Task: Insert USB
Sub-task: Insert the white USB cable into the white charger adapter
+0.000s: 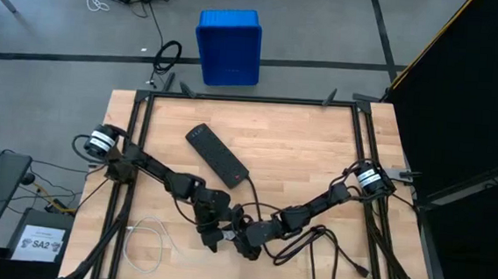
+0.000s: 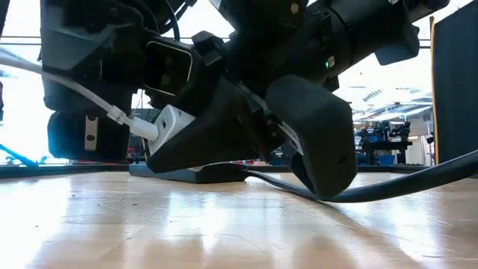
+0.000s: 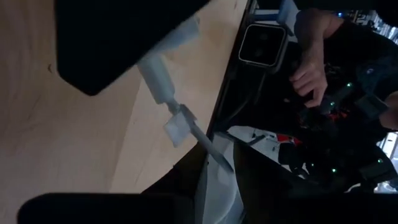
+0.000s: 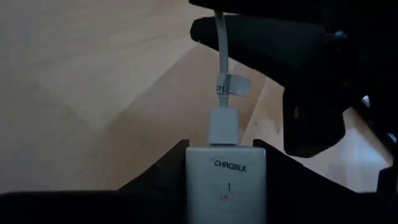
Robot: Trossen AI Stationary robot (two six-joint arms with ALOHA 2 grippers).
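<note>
The small white charger block (image 4: 227, 183), printed CHRGBLK, sits in my right gripper (image 4: 225, 152) near the table's near edge. The USB plug (image 4: 224, 127) of the thin white cable (image 4: 220, 50) sits in the block's port. The cable carries a small tag (image 4: 233, 86), and its slack loop (image 1: 147, 242) lies on the table to the left. My left gripper (image 3: 106, 143) is open. Its fingers stand on either side of the plug (image 3: 158, 81) and cable. Whether the upper finger brushes them, I cannot tell. In the high view the two grippers (image 1: 212, 234) (image 1: 246, 245) meet tip to tip. My right gripper pinches the charger block between its two fingers, one on each opposite side wall (image 4: 191, 168). The port end points out past the fingertips. In the low view the block (image 2: 173, 125) is lifted clear of the table and tilted, and the plug (image 2: 142, 128) juts from it.
A long black power strip (image 1: 217, 155) lies mid-table, and its thick black cord (image 1: 312, 245) curls under the right arm and along the near side. A black frame (image 1: 252, 98) rims the table. A person's hand (image 3: 308, 68) shows beyond the table edge.
</note>
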